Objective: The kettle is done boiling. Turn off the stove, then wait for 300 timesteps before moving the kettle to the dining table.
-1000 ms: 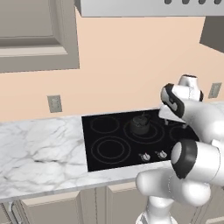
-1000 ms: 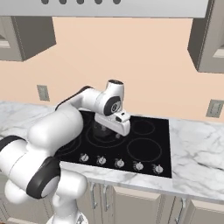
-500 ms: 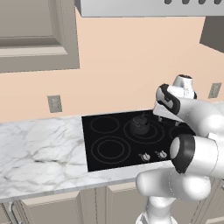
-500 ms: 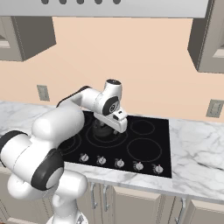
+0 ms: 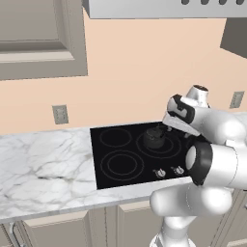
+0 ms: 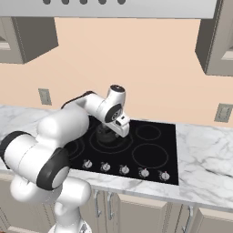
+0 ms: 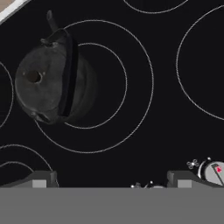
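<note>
On stove (image 5: 130, 154), kettle (image 7: 52, 83) upright.

Kettle (image 7: 52, 81) sole obstacle on stove (image 5: 116, 166), off-centre on middle burner ring, handle arched over top. Bare glass all round it and across the other rings. Knobs (image 6: 124, 169) in a low row along front edge, well apart from kettle. Marble tabletop (image 5: 43, 169) left of stove flat and free. Hood (image 6: 132, 7) overhead, wide air gap beneath. Wall directly behind stove.
</note>
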Available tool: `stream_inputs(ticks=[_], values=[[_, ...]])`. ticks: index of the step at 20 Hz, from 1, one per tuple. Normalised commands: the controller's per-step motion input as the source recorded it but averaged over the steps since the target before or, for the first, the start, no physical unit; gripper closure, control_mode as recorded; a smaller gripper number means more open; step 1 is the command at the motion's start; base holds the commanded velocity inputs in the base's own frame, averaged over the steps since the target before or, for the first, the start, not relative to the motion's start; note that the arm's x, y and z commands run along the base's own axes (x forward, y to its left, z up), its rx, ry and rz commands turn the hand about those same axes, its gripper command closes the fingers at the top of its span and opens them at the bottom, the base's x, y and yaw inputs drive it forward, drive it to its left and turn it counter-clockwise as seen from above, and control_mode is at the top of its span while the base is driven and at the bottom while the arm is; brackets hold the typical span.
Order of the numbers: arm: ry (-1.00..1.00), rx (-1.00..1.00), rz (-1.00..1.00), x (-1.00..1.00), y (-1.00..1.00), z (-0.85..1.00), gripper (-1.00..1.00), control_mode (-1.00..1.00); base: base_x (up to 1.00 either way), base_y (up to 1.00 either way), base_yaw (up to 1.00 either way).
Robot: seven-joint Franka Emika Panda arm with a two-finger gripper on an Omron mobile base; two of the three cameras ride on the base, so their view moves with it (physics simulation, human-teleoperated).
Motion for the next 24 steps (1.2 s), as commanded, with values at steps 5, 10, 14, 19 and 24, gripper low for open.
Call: stream_inputs(ticks=[5,10,14,19,24], values=[[-0.05,0.06,0.0,0.32,0.09,-0.2,-1.0,-1.0,0.0,0.0,0.0],[-0.04,0.06,0.0,0.34,0.07,-0.2,-1.0,-1.0,0.0,0.0,0.0],[-0.02,0.09,0.0,0.38,0.03,-0.08,-1.0,-1.0,0.0,0.0,0.0],[0.0,0.1,0.0,0.39,0.0,-0.09,-1.0,-1.0,0.0,0.0,0.0],[0.0,0.09,0.0,0.35,0.01,-0.13,-1.0,-1.0,0.0,0.0,0.0]])
